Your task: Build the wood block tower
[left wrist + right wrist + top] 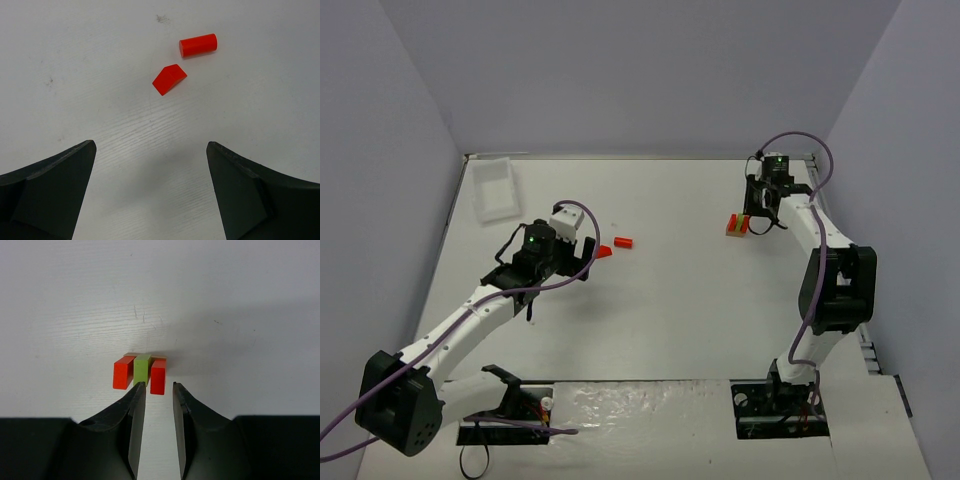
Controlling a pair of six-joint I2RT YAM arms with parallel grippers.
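Tray [495, 187] shows only overhead; wedge [169, 79] also at left wrist.

Bright, even light floods the white tabletop [670, 300]. Soft grey shadows pool beyond the right gripper [158, 385]; all views sharp.

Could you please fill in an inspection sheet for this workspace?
Surface: white table, a few dark specks.
Job's things: two red blocks flanking a green block on a tan base, far right; red cylinder and red wedge loose, apart, mid-table.
Clutter: white tray, far left corner.
Grippers: left tool open, empty, near the loose pieces; right tool jaws narrowly apart at the blocks.
Cables: purple cables along both arms.
Surroundings: plain pale walls.
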